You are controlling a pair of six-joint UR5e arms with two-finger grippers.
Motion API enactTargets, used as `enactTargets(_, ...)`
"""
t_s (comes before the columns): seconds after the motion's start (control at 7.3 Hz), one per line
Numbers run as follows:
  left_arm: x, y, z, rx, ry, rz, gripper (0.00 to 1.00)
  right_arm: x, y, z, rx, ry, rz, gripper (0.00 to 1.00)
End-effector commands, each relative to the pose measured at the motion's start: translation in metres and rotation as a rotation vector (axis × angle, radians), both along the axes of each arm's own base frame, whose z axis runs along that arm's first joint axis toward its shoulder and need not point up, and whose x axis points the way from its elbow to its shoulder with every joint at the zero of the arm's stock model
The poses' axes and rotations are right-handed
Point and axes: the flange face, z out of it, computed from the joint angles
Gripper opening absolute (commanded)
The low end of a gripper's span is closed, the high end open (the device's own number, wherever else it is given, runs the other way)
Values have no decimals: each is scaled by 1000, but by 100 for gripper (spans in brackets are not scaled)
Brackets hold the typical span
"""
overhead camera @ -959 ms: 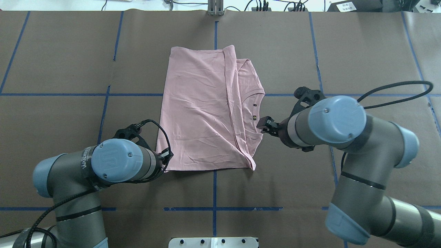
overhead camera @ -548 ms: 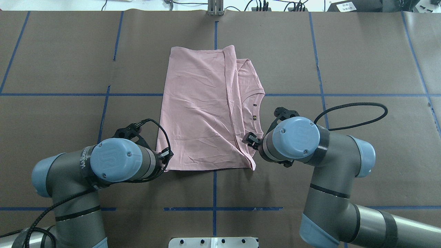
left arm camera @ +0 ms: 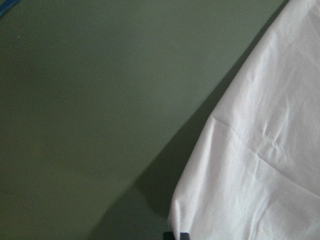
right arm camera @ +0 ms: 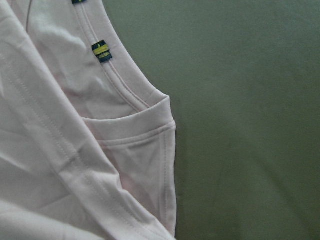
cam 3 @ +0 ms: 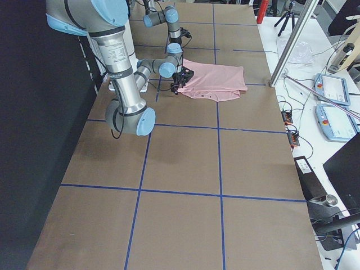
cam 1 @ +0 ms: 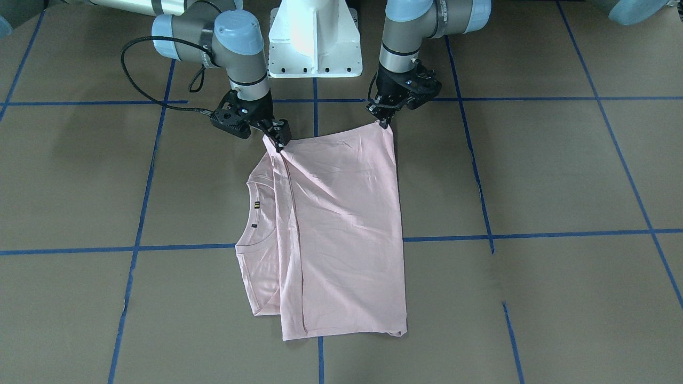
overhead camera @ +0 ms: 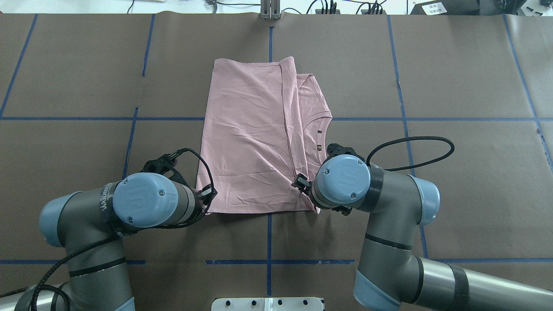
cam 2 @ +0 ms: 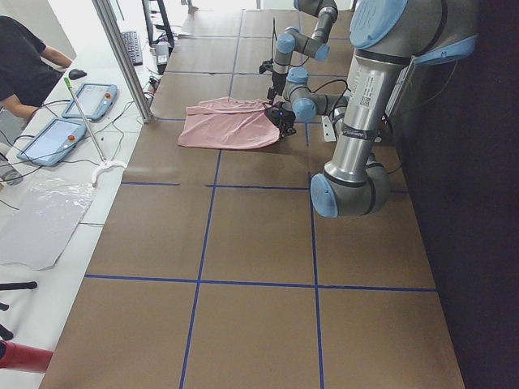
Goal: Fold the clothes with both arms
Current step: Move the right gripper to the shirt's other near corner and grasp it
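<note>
The pale pink T-shirt (overhead camera: pixel 255 138) lies on the brown table, folded lengthwise, its collar and small neck label (overhead camera: pixel 319 147) showing on the right side. No print shows. In the front view the shirt (cam 1: pixel 341 224) has both near corners at the grippers. My left gripper (cam 1: pixel 382 124) is shut on the near left corner, which is raised slightly in the left wrist view (left arm camera: pixel 260 150). My right gripper (cam 1: pixel 278 141) looks open at the near right corner by the shoulder fold (right arm camera: pixel 150 130). In the overhead view the wrists hide most of the left gripper (overhead camera: pixel 208 202) and right gripper (overhead camera: pixel 302 183).
The white pedestal base (cam 1: pixel 315 42) stands just behind the grippers. Blue tape lines (overhead camera: pixel 268 233) grid the brown table cover. An operator (cam 2: pixel 24 57), tablets (cam 2: pixel 57 138) and a metal post (cam 2: pixel 122 57) are at the far edge of the table.
My right arm has swung in from the right and toward the robot, bringing its gripper from beside the collar to the shirt's near right corner. The left arm and the shirt have not moved.
</note>
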Motion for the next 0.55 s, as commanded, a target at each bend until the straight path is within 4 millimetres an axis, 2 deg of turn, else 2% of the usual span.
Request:
enactTargets(0.0,0,0,2,-1,-4,0,0,-17,-6,-6,2,2,-3,100)
enactTargets(0.41,2,1,3,-4,-5,4,0,-24,-9,4,-2,24,-8,100)
